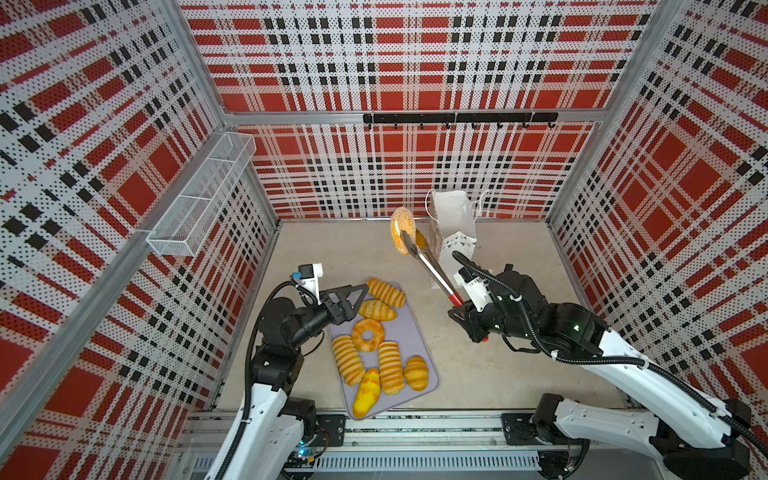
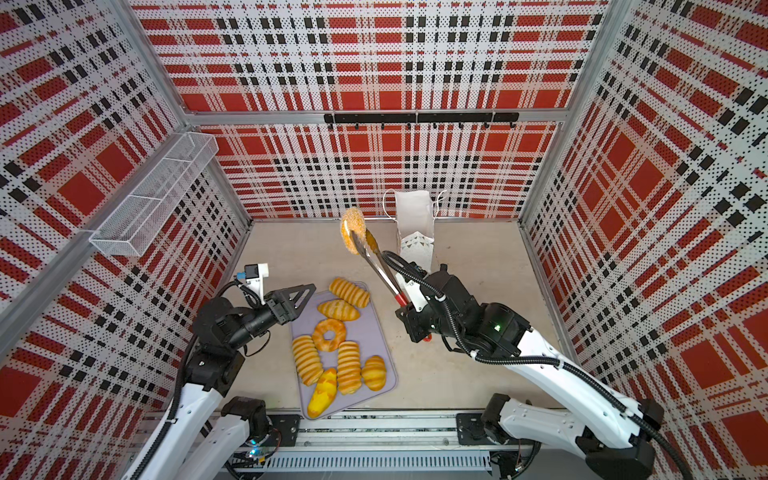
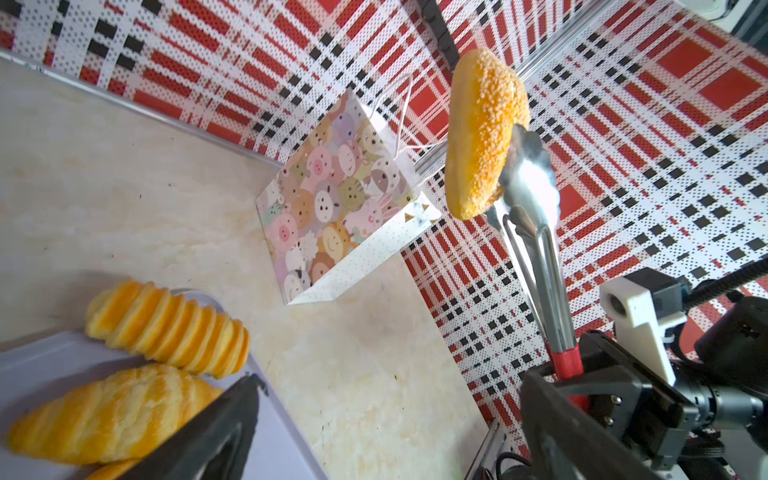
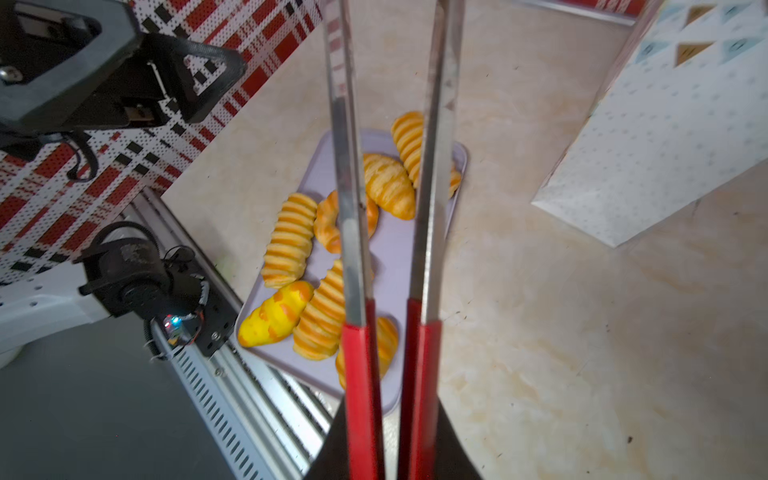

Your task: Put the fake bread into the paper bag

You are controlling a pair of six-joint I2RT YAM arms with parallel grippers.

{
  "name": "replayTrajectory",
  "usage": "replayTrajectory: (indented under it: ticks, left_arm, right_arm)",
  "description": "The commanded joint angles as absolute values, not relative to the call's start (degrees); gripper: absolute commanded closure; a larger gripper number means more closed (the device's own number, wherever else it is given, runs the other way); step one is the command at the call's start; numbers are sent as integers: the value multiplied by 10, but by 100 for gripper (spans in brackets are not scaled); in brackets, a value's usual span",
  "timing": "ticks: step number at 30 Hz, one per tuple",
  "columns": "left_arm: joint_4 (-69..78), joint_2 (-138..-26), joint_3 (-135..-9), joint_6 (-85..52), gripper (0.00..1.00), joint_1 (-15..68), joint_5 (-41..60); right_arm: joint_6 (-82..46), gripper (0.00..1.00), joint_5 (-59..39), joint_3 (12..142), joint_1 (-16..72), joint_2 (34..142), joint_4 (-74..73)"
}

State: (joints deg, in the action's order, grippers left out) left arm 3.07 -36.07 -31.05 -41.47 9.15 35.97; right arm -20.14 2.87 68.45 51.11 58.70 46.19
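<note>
Robot lab cell, red-and-white plaid perforated wall panels [image 1: 415, 62], silver aluminium frame [image 1: 291, 118], beige marbled desk [image 1: 478, 374], rail-mounted white-and-black robot arms [image 1: 262, 411]

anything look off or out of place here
Two breads overhang the lavender tray: the yellow bun pokes past its near edge, and a ribbed loaf sticks past its far corner. Nothing spilled or damaged shows.

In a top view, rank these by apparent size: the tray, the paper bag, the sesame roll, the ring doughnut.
1. tray
2. paper bag
3. sesame roll and ring doughnut: they look alike. The roll hangs in the tongs, nearer the camera, so I leave them unranked.
</note>
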Motion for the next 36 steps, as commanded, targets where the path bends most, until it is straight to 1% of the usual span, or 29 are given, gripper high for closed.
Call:
replayTrajectory:
  ticks: [1, 4, 5, 10, 14, 19, 21, 26, 28, 31, 36]
  left_arm:
    - [79, -367, -339, -401, 0, 113, 336]
    - [113, -387, -349, -401, 0, 137, 317]
    - [128, -394, -352, -401, 0, 159, 310]
    - [203, -445, -378, -398, 1, 193, 290]
    - [234, -497, -395, -412, 4, 211, 282]
    - [267, -521, -391, -423, 4, 227, 266]
    - [273, -529, -392, -423, 4, 230, 263]
    - [273, -549, -399, -423, 6, 232, 261]
    - [276, -553, -398, -425, 7, 232, 259]
    - [279, -556, -397, -427, 7, 232, 259]
    - [283, -553, -392, -436, 9, 232, 237]
  right_arm:
    - [-177, 84, 141, 697, 508, 576, 388]
    - [-178, 83, 206, 691, 506, 577, 363]
    - [-179, 83, 224, 692, 504, 577, 357]
    - [-165, 83, 276, 699, 460, 595, 348]
    - [-165, 84, 235, 700, 400, 627, 347]
    - [-159, 82, 210, 703, 373, 670, 342]
    - [-160, 80, 218, 709, 368, 688, 351]
    - [-155, 80, 266, 723, 367, 735, 375]
    - [-153, 79, 272, 728, 366, 750, 381]
    - [-151, 73, 274, 731, 365, 761, 383]
    - [-150, 71, 273, 733, 365, 759, 383]
